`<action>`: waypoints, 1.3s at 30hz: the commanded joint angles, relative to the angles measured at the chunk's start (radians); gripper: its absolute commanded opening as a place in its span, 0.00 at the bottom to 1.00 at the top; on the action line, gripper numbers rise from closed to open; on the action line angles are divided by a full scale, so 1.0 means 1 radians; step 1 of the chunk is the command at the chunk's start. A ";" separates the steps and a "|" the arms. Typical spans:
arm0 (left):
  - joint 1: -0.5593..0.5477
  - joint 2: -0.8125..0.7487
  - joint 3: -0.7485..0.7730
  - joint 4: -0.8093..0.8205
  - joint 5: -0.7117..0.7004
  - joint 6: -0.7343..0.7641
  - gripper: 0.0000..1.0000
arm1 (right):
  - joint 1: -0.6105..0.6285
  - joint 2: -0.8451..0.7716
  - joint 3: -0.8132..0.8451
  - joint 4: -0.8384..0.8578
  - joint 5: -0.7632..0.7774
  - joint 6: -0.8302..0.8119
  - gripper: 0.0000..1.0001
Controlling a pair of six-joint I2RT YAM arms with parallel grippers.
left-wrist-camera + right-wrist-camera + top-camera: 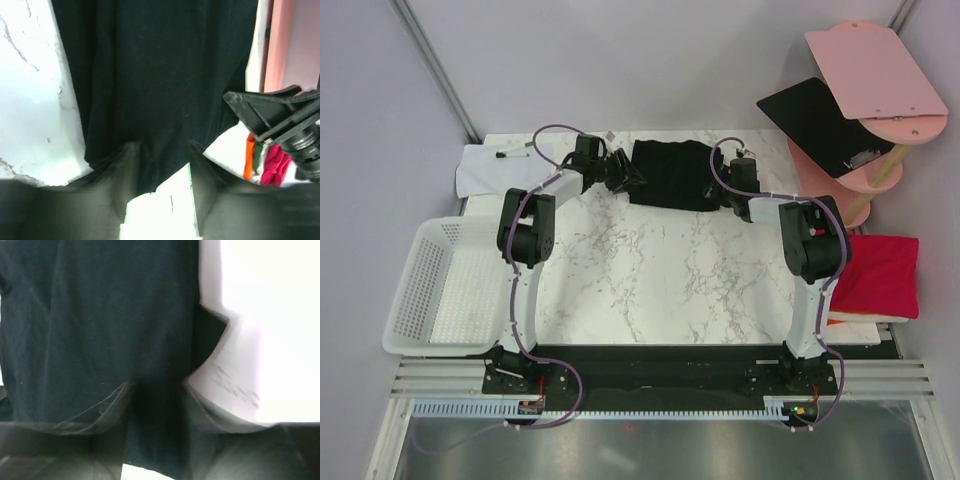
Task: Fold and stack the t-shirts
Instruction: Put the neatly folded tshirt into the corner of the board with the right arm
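A black t-shirt lies partly folded at the far end of the marble table. My left gripper is at its left edge and my right gripper at its right edge. In the left wrist view the left gripper has its fingers apart, with a corner of the black t-shirt and bare table between them. The right gripper also stands apart, straddling a strip of the black t-shirt. A folded crimson t-shirt lies beside the table on the right, with orange cloth showing beside it.
A white basket sits at the table's left side. A white paper sheet with a marker lies at the far left corner. A pink shelf stand at the far right carries a black board and a pink board.
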 commanded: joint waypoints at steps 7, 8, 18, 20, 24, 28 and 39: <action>-0.019 -0.106 -0.234 0.066 0.051 0.027 0.02 | 0.035 0.001 -0.055 0.011 -0.138 0.021 0.04; -0.019 -0.127 -0.271 0.084 0.053 0.027 0.02 | 0.038 -0.025 -0.084 0.005 -0.141 0.016 0.04; -0.071 -0.450 -0.775 0.196 0.027 0.016 0.02 | 0.088 -0.229 -0.317 -0.129 -0.146 -0.024 0.07; -0.083 -0.506 -0.844 0.199 0.016 0.016 0.02 | 0.098 -0.290 -0.377 -0.146 -0.126 -0.030 0.09; -0.100 -0.594 -0.895 0.175 -0.019 0.042 0.02 | 0.137 -0.398 -0.412 -0.233 0.008 -0.093 0.34; -0.117 -0.741 -0.905 0.116 -0.055 0.085 0.35 | 0.225 -0.633 -0.376 -0.432 0.297 -0.173 0.83; -0.192 -0.982 -0.931 -0.005 -0.121 0.105 0.75 | 0.323 -0.610 -0.049 -1.126 0.966 -0.210 0.98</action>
